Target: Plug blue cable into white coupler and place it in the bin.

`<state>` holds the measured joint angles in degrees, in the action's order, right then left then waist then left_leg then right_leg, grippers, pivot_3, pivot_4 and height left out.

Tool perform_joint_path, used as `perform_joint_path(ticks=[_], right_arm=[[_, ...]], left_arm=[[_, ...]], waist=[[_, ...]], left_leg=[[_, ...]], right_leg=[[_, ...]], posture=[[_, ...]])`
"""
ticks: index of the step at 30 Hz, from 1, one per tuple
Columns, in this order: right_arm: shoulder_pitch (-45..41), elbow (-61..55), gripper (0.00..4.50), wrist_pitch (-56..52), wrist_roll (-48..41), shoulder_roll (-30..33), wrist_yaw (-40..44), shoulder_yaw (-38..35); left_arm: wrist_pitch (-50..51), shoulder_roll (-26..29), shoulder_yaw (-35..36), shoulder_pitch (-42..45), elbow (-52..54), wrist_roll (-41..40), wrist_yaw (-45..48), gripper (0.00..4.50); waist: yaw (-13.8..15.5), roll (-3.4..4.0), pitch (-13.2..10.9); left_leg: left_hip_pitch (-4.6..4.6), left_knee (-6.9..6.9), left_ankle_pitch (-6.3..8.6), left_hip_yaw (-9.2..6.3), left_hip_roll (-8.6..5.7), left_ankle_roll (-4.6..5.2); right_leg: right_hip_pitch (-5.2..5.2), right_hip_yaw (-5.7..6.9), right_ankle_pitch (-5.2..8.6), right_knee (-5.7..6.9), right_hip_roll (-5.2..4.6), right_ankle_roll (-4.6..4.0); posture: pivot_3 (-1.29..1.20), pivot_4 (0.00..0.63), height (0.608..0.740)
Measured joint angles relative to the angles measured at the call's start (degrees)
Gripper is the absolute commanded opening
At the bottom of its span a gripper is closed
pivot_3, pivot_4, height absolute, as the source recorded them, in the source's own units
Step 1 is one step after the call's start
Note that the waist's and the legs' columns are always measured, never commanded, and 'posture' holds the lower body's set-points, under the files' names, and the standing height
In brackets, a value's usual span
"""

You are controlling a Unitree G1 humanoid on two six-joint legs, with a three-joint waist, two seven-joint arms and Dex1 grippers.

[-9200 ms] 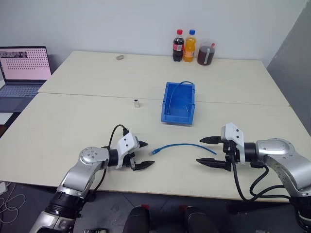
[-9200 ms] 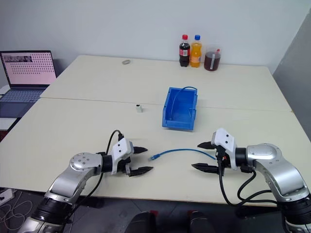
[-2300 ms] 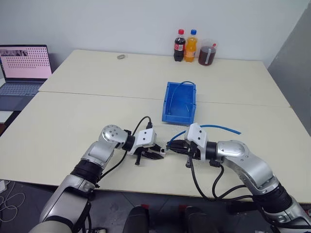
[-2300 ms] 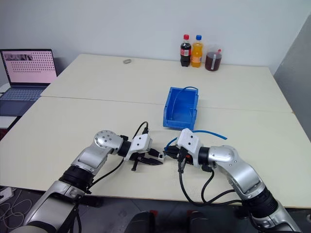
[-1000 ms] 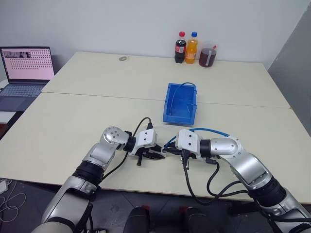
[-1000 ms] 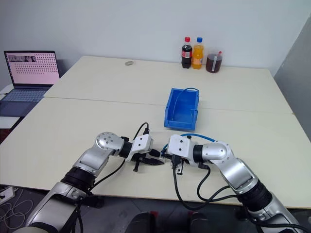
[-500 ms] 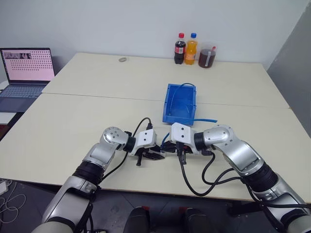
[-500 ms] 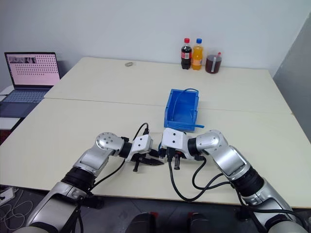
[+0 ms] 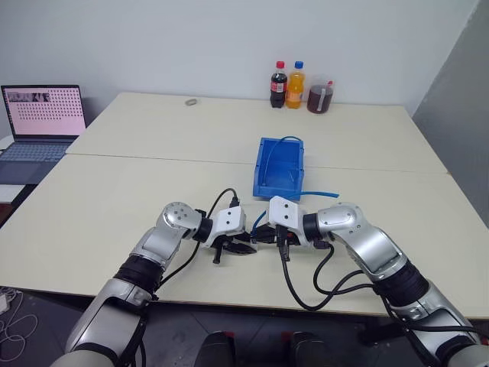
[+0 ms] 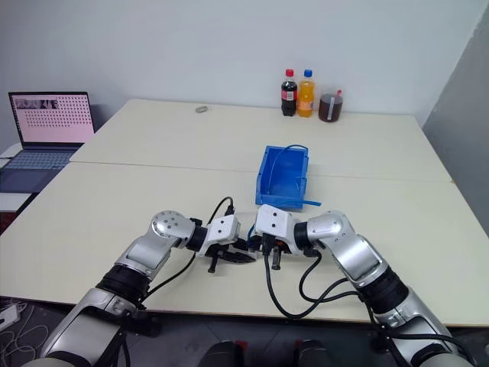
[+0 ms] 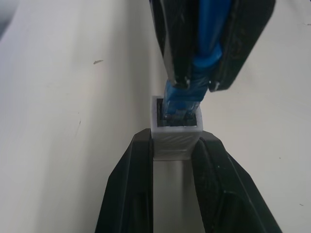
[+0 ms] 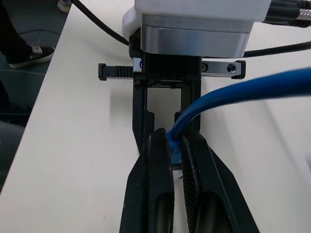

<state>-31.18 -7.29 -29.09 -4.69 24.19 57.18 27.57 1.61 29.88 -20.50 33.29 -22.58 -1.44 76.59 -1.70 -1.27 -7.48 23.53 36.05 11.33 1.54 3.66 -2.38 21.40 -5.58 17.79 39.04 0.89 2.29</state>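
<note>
My left gripper (image 11: 176, 141) is shut on the white coupler (image 11: 176, 130), a tiny boxy block held just above the table. Facing it, my right gripper (image 12: 173, 138) is shut on the blue cable (image 12: 252, 85) just behind its plug. The plug (image 11: 182, 104) sits in the mouth of the coupler's socket. In the head views the two grippers meet tip to tip near the table's front, left (image 9: 243, 246) and right (image 9: 260, 237). The cable trails back from there (image 9: 321, 193) towards the blue bin (image 9: 264, 170), which stands open just behind.
A second thin blue cable (image 9: 287, 141) arcs inside the bin. Two bottles (image 9: 278, 79) and a cup (image 9: 319, 87) stand at the table's far edge, with a small greyish ring (image 9: 191, 101) to their left. A laptop (image 9: 42, 115) sits on a side surface at far left.
In the oldest frames both grippers were open, with cable and coupler on the table; now each is held. Over the last second the right gripper stayed shut on the cable. The camera shifted slightly.
</note>
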Motion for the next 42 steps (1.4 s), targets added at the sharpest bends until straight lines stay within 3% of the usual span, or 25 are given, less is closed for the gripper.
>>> perform_joint_path(ticks=[28, 30, 38, 42], right_arm=[[3.5, 1.4, 0.0, 5.1, 1.4, -0.2, -1.3, 0.0], [3.7, 1.3, 0.0, 5.5, 1.4, -0.2, -1.8, 0.0], [7.7, -4.9, 0.0, 2.0, -0.8, 0.1, -3.4, -3.3], [8.0, -7.2, 0.0, -1.5, -2.0, 0.7, -3.7, -5.0]], left_arm=[[0.0, -0.6, 0.2, -1.5, 0.1, 0.9, -1.0, 0.76], [-0.4, -0.7, 0.4, -1.6, 0.1, 0.9, -1.2, 1.47], [0.9, 0.2, 3.4, -4.2, 2.3, -1.6, -3.6, 2.89], [3.5, 0.6, 5.2, -5.4, 4.6, -3.6, -3.9, 3.74]], waist=[[0.0, -0.13, 1.1], [0.0, -0.13, 1.1], [-0.1, -0.44, 0.4], [-0.2, -0.52, 0.2]], left_leg=[[-0.64, -0.59, 0.04, 0.13, 0.0, -0.03], [-0.64, -0.61, 0.04, 0.11, 0.0, -0.03], [-0.54, -0.98, 0.03, 0.09, 0.03, -0.03], [0.01, -1.07, 0.03, 0.09, 0.06, -0.04]], right_leg=[[-0.27, -0.1, 0.27, -0.08, -0.16, -0.37], [-0.26, -0.09, 0.27, -0.08, -0.17, -0.37], [0.02, -0.13, 0.35, -0.08, -0.19, -0.51], [0.32, 0.01, 0.25, -0.03, -0.02, -0.35]], posture=[[0.0, 0.15, 0.74], [0.0, 0.15, 0.74], [0.0, 0.15, 0.74], [0.0, 0.15, 0.74]])
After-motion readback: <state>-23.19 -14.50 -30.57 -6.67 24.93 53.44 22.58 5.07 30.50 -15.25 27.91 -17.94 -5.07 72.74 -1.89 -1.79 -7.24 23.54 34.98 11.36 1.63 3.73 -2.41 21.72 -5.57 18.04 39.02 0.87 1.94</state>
